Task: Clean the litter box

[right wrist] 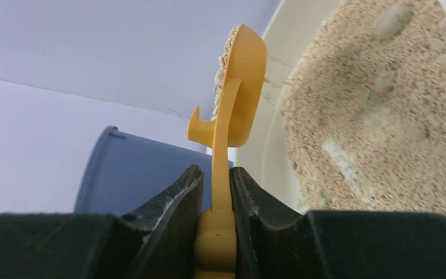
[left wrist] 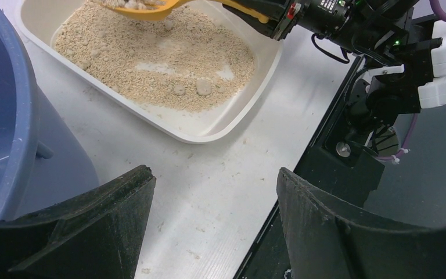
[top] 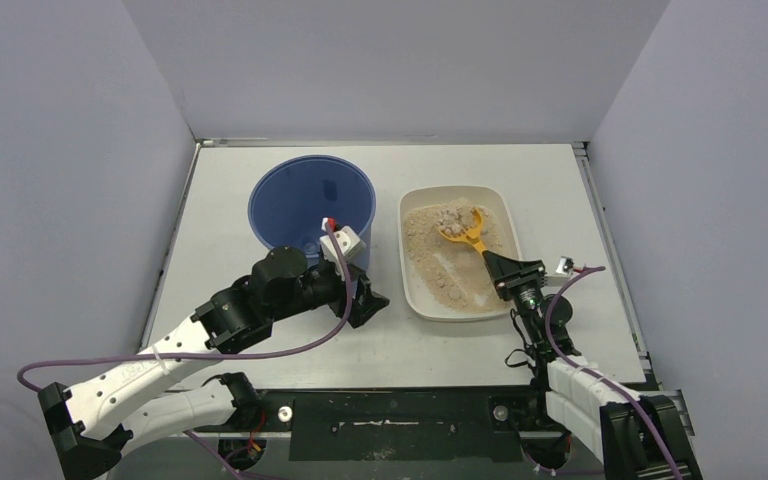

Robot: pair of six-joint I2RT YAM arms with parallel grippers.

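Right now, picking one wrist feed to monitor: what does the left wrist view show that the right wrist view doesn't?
Left only: the open, empty left claw and white tabletop. Right only: an edge-on close-up of the right claw shut on the handle of the orange plastic scoop, grey wall behind. Both: that scoop, the cream rectangular litter box of tan granules, the round blue bucket.

Left arm (top: 210, 322), right arm (top: 572, 385): black joints, white shells, purple cables (top: 250, 352), black jaws.
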